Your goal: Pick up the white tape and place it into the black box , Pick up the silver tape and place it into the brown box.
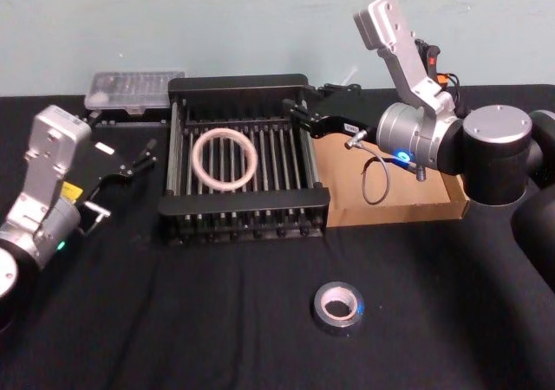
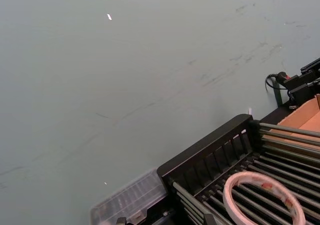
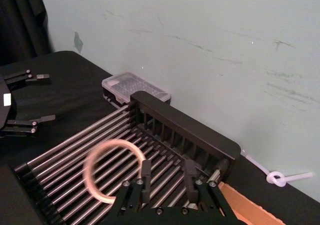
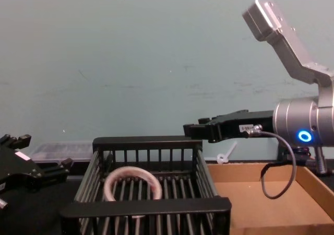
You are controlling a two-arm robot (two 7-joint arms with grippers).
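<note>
The wide white ring-shaped roll of tape [image 1: 224, 159] is still dropping, tilted, into the black slatted plastic crate [image 1: 247, 204], so the first half of the task looks nearly done and the second not yet begun. The right gripper [image 3: 167, 172] hangs over the crate's right rear corner with its two dark fingers parted and nothing between them (the ring is apart from them, further towards the crate's middle). The left gripper [image 1: 134, 162] sits parked with its fingers spread, left of the crate. The small thick roll of dull silver-grey duct tape [image 1: 338, 307], glossy on its face with a pale core, rests on the matt black cloth table [image 1: 217, 321], well in front of the shallow tan cardboard box [image 1: 390, 204]. Next, I judge, the right arm must draw back, come down over that roll, grip its wall, and carry it to the plain flat cardboard floor
</note>
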